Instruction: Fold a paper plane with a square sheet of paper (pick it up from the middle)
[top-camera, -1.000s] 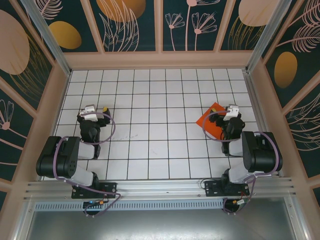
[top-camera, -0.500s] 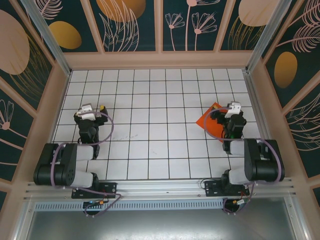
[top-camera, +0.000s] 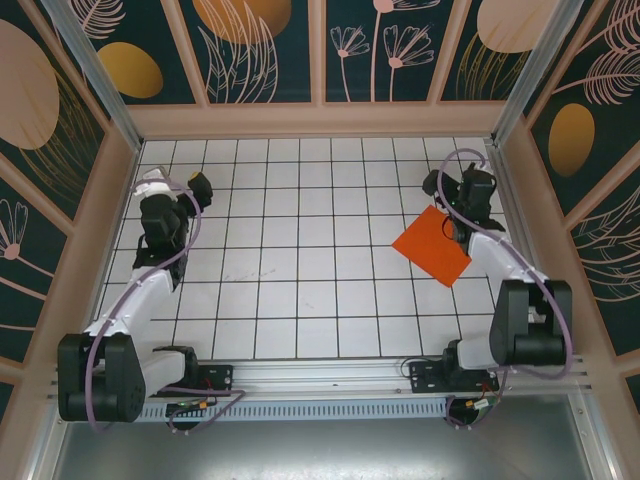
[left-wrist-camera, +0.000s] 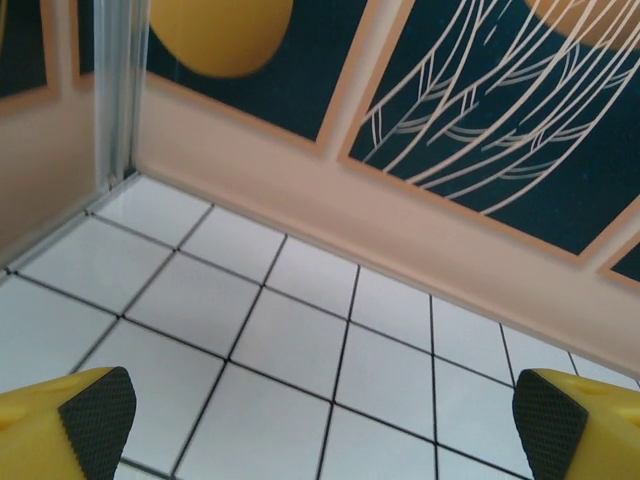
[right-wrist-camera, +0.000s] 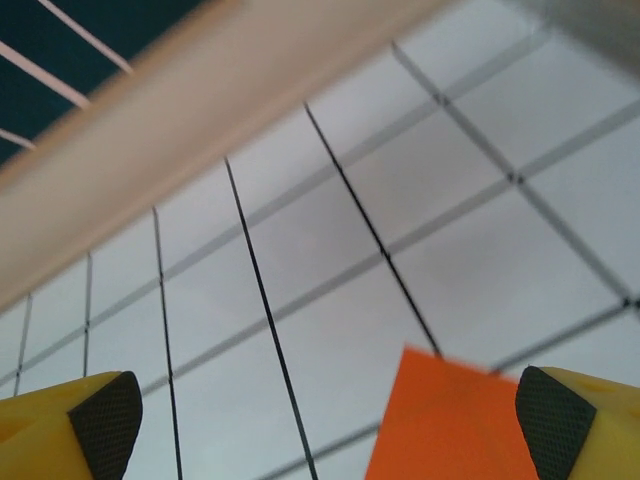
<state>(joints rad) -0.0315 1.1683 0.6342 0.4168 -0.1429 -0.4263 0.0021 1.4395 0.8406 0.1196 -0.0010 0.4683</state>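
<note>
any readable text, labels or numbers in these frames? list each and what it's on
None readable.
Paper: plain orange, no print.
Table: black grid lines only.
Wall panels: leaf and circle art, no lettering.

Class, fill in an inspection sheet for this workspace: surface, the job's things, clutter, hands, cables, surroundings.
surface: white grid-tiled table.
job's things: square sheet of paper, orange-red, lying flat, turned corner-on, on the table's right side; no plane folded yet.
clutter: nothing seen.
hands: left hand open, holding nothing, over the far left tiles; right hand open, holding nothing, above the sheet's corner.
cables: purple cables loop along both arms.
surroundings: teal leaf-print wall panels in wooden frames; metal rail at the near edge.
</note>
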